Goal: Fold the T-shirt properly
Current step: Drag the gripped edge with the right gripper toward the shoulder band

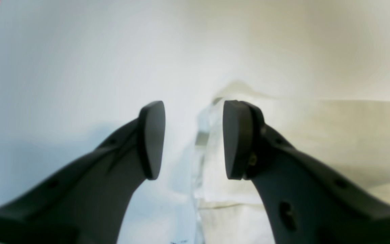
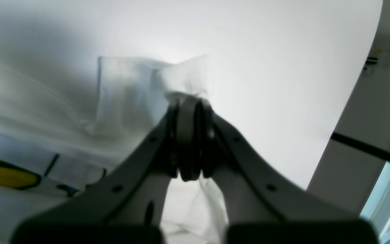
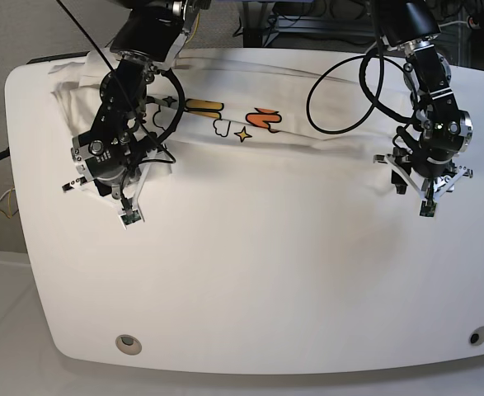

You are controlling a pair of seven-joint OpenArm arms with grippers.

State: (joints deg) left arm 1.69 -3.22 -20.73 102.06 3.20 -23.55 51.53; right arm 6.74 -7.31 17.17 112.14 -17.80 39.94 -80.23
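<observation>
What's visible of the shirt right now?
The shirt is thin white cloth, lying across the far half of the white table, folded into a long band with wrinkles. Yellow and orange print plus a cloud and star show near its middle. The right tool is shut on a bunched corner. The left tool stands open over the opposite edge, its jaws well above the cloth, not gripping.

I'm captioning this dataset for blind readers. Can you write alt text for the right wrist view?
The right gripper, seen from just behind, is shut on a bunched corner of the white T-shirt over a white table. At lower left, part of the shirt's yellow and blue print shows, blurred.
</observation>
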